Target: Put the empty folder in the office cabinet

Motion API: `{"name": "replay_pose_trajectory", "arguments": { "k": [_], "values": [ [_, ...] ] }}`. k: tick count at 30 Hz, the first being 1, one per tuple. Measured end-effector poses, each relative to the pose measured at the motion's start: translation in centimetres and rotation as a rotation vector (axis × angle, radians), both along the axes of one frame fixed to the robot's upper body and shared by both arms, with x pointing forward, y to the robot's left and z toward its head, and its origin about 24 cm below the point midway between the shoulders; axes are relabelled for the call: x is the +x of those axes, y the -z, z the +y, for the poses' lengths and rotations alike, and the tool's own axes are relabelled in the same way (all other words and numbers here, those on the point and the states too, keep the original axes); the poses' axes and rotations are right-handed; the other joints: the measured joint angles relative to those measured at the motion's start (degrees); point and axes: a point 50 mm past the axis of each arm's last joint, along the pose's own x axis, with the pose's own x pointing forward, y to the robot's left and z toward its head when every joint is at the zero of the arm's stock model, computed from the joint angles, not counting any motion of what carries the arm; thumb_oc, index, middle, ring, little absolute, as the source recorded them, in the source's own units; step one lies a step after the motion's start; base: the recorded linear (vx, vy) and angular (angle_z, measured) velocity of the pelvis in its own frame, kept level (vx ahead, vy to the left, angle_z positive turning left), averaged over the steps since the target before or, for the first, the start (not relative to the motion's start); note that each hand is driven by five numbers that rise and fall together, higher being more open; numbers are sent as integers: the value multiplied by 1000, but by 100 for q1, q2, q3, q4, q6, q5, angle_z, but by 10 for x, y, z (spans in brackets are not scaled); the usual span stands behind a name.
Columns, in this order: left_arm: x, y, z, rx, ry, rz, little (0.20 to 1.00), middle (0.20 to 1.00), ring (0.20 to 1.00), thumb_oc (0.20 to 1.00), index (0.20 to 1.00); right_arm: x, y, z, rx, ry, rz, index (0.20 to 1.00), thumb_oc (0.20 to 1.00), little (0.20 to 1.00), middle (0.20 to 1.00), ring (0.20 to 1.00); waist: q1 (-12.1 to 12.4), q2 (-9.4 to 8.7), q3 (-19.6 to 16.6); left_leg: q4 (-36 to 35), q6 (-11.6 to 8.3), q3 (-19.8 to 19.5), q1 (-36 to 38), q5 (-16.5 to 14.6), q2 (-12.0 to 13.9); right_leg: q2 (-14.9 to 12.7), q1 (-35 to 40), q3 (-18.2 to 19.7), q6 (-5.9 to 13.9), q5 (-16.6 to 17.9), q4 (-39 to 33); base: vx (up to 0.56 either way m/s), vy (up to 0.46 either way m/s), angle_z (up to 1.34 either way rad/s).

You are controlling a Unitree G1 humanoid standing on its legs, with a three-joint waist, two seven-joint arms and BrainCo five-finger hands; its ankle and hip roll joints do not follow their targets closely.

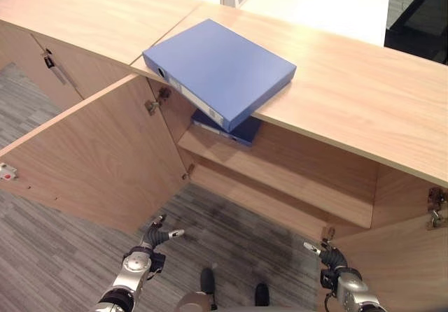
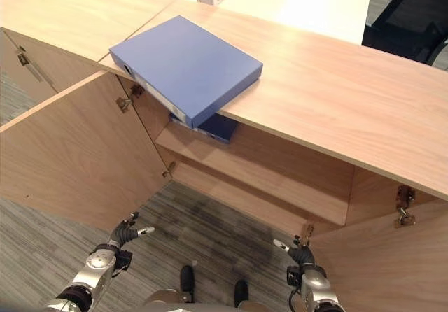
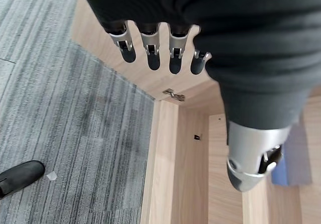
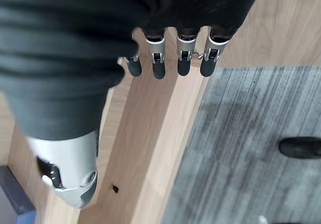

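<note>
Blue folder (image 1: 222, 69) flat on cabinet top (image 1: 350, 95), overhanging front edge; 2nd folder (image 1: 227, 129) on inner shelf (image 1: 280, 182)

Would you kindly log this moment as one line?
blue folder: on cabinet top, overhanging | cabinet doors: open | second folder: on shelf | left hand: open, low | right hand: open, low

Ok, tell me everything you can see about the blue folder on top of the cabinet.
The folder is a plain blue, box-like file with a hard, smooth cover and a round finger hole in its spine. It lies flat and closed on the wooden cabinet top, turned at an angle, one corner jutting past the front edge above the open compartment. Nothing rests on it and neither hand touches it. A second, darker folder lies on the shelf below.
</note>
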Motion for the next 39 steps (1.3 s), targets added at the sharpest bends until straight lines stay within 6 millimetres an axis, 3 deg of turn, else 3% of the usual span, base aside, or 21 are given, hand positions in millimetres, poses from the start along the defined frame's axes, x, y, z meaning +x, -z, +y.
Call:
{"name": "replay_pose_trajectory", "arguments": {
  "k": [4,10,14,19,22,25,26,27,28,29,30,31,32,33,34,35,36,38,39],
  "values": [
    [-9,4,0,-5,1,24,1000,1000,1000,1000,1000,-1,-2,-8,-9,51,-10,1000,1000,1000,1000,1000,-14,-11,-20,-27,-149,41,9,-56,-2,-6,44,85,-36,18,-153,142,21,-8],
    [-15,7,1,-7,-8,37,1000,1000,1000,1000,1000,-17,5,-9,-7,59,31,1000,1000,1000,1000,1000,-33,83,-84,-22,-114,76,237,-85,-160,-187,336,117,-57,73,-339,103,-34,-3],
    [-14,7,-1,-10,-2,38,1000,1000,1000,1000,1000,-23,7,-10,-7,65,48,1000,1000,1000,1000,1000,-79,245,-195,-26,-89,71,356,-118,-159,-199,445,117,-53,60,-348,67,-58,-2],
    [-31,18,-9,-37,-8,86,1000,1000,1000,1000,1000,-39,11,-14,-13,79,84,1000,1000,1000,1000,1000,-194,488,-395,-29,-126,91,365,-143,-149,-191,437,137,-10,29,-369,6,-82,-4],
    [-28,19,-15,-55,-5,81,1000,1000,1000,1000,1000,-42,12,-15,-16,82,94,1000,1000,1000,1000,1000,-187,576,-329,229,-155,-22,173,-105,-121,-186,306,144,-40,15,-264,-125,-101,1],
    [-22,16,-13,-55,-17,67,1000,1000,1000,1000,1000,-32,9,-15,-18,77,74,1000,1000,1000,1000,1000,-115,415,-39,1026,-313,-367,-257,-18,-109,-271,86,222,-295,-34,43,-54,-32,-6],
    [-16,14,-11,-58,-34,55,1000,1000,1000,1000,1000,-25,7,-13,-14,72,59,1000,1000,1000,1000,1000,-86,299,66,1418,-419,-511,-482,47,-119,-276,-126,264,-382,-96,343,95,79,-36],
    [-14,13,-5,-52,-58,51,1000,1000,1000,1000,1000,-16,5,-9,-5,64,39,1000,1000,1000,1000,1000,-60,79,210,1946,-621,-634,-760,160,-141,-452,-317,296,-502,-196,618,117,115,-49],
    [-17,14,-1,-48,-77,65,1000,1000,1000,1000,1000,-11,4,-8,-3,63,30,1000,1000,1000,1000,1000,-29,-47,294,2146,-580,-569,-895,-10,1,-502,-209,283,-425,-122,532,212,234,-48],
    [-24,19,1,-44,-88,98,1000,1000,1000,1000,1000,-16,7,-9,-5,77,48,1000,1000,1000,1000,1000,-49,-46,273,1939,-630,-630,-791,-93,662,-419,164,84,-425,17,66,170,270,-37],
    [-26,19,1,-45,-88,100,1000,1000,1000,1000,1000,-20,8,-10,-5,83,55,1000,1000,1000,1000,1000,-49,-39,236,1778,-660,-651,-687,-74,868,-391,224,63,-401,54,-20,142,315,-27],
    [-29,21,-2,-52,-87,103,1000,1000,1000,1000,1000,-27,9,-13,-7,100,67,1000,1000,1000,1000,1000,-108,10,185,1336,-804,-780,-522,18,1253,-328,294,112,-351,85,-109,35,192,-21],
    [-31,22,-4,-56,-87,106,1000,1000,1000,1000,1000,-29,9,-16,-12,107,72,1000,1000,1000,1000,1000,-143,59,159,1108,-882,-840,-387,67,1428,-304,288,142,-327,78,-104,17,163,-33],
    [-34,24,-5,-57,-87,118,1000,1000,1000,1000,1000,-30,8,-18,-19,109,72,1000,1000,1000,1000,1000,-155,123,128,956,-971,-794,-248,128,1549,-290,280,287,-269,92,-87,45,265,-80],
    [-45,29,-7,-66,-94,141,1000,1000,1000,1000,1000,-31,6,-25,-35,109,75,1000,1000,1000,1000,1000,-213,268,66,609,-1008,-590,192,351,1595,-263,229,546,-67,261,-120,75,371,-108],
    [-50,32,-9,-71,-106,156,1000,1000,1000,1000,1000,-32,5,-30,-48,111,76,1000,1000,1000,1000,1000,-217,430,22,462,-1184,-252,537,431,1660,-196,230,716,23,304,-160,77,309,-135],
    [-49,31,-5,-62,-134,155,1000,1000,1000,1000,1000,-26,4,-27,-36,105,66,1000,1000,1000,1000,1000,-263,506,20,229,-1372,320,867,59,1671,-196,220,896,132,310,-127,-16,317,-99],
    [-38,22,10,-26,-154,111,1000,1000,1000,1000,1000,-28,13,-4,32,97,74,1000,1000,1000,1000,1000,-341,193,98,243,-1422,547,1013,-110,1519,-361,211,783,210,338,-58,-96,324,-57],
    [-26,12,22,14,-153,72,1000,1000,1000,1000,1000,-33,19,12,89,114,86,1000,1000,1000,1000,1000,-339,-131,72,476,-1303,680,919,-432,1442,-511,238,671,240,383,-54,-114,235,-34]
  ]
}}
